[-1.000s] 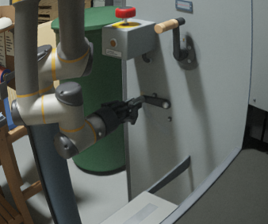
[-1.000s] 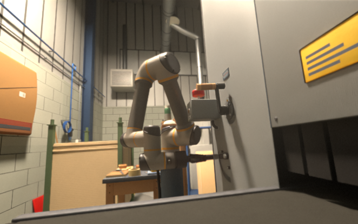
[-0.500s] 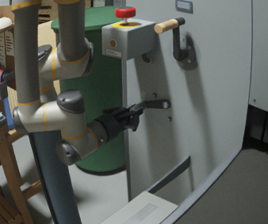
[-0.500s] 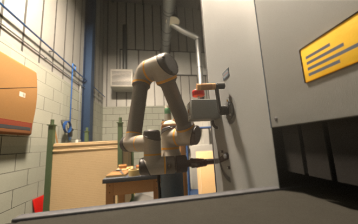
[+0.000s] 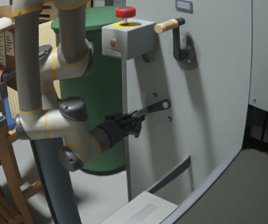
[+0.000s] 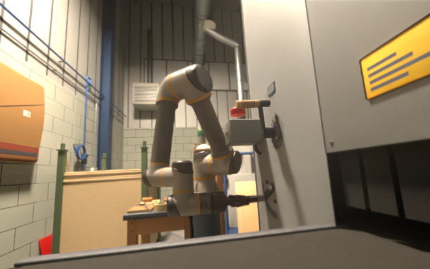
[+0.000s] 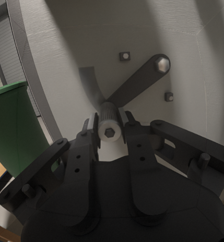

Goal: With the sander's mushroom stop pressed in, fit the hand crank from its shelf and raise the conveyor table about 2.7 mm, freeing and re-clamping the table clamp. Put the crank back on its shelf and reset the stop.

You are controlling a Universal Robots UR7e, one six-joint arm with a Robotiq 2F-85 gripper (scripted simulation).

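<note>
The table clamp lever [image 5: 155, 107] [image 7: 138, 79] hangs off a hex pivot bolt on the sander's grey side panel, slanting down to the left to a ribbed silver knob [image 7: 109, 122]. Above it, the hand crank [image 5: 178, 37] [image 6: 261, 117] with its wooden handle sits on a round hub on the panel, right of the grey stop box carrying the red mushroom button [image 5: 125, 12] [image 6: 238, 112]. Two small stop bolts flank the lever. My gripper [image 5: 137, 120] [image 6: 248, 200] [image 7: 109, 125] reaches in from the left and is closed around the lever's ribbed knob.
A green drum [image 5: 98, 95] stands close to the left of the panel, behind my arm. A wooden bench with small items [image 6: 149, 207] sits further left, and the dark conveyor table [image 5: 238, 190] fills the lower right.
</note>
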